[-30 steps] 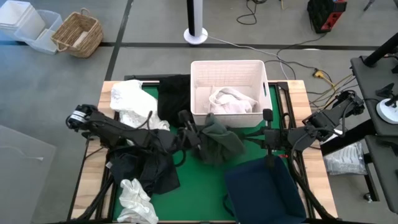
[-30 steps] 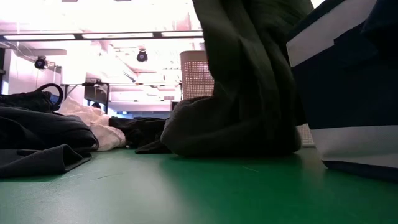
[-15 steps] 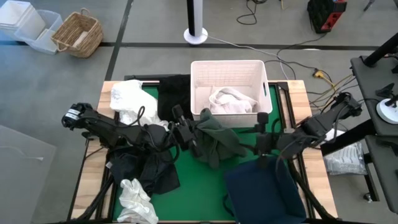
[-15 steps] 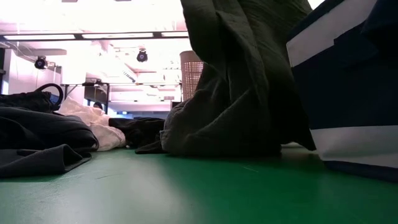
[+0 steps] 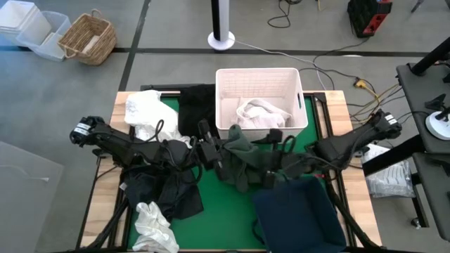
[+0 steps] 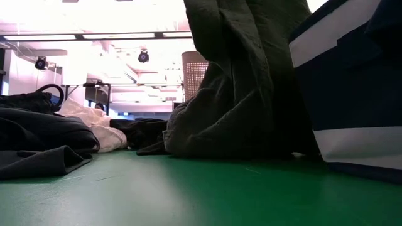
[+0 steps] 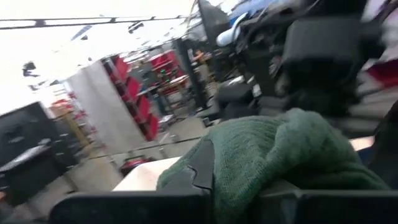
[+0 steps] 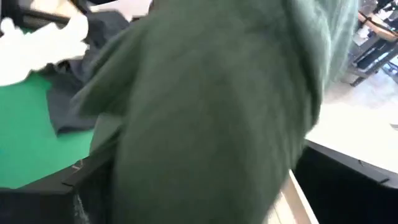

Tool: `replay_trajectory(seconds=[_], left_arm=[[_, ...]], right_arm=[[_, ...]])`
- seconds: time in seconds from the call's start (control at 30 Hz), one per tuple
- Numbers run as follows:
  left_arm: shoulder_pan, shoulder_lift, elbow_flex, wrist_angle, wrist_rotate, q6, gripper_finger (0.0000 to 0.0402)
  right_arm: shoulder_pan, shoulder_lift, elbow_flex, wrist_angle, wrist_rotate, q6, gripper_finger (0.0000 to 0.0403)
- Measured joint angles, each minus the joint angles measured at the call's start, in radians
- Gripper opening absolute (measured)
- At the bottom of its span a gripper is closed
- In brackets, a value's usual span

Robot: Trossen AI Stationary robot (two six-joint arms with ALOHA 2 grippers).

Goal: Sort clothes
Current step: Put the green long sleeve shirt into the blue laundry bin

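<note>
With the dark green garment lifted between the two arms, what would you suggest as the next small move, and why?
Probably carry the dark green garment a little toward the navy fabric bin. The left gripper holds its upper edge and the right gripper is at its other side, yet its lower folds rest on the green mat, beside the bin rather than over it.

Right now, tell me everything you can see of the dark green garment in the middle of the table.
The dark green garment is a soft, knit-looking fabric, bunched and creased rather than spread. It sits mid-table on the green mat, just in front of the white bin and beside the navy fabric bin. The left gripper holds its upper end lifted, so it hangs in folds, its lower part pooled on the mat. The right gripper is at its other side; whether those jaws are closed on it cannot be told.
</note>
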Motion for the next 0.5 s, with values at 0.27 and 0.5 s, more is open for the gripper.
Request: replay_trajectory(seconds=[0.27, 0.5], left_arm=[[0.000, 0.011, 0.000, 0.025, 0.030, -0.040, 0.0000], [0.000, 0.011, 0.000, 0.037, 0.030, -0.051, 0.0000]], right_arm=[[-0.058, 0.089, 0.001, 0.184, -0.210, -0.063, 0.0396], [-0.081, 0.156, 0.002, 0.266, -0.217, -0.100, 0.0392]])
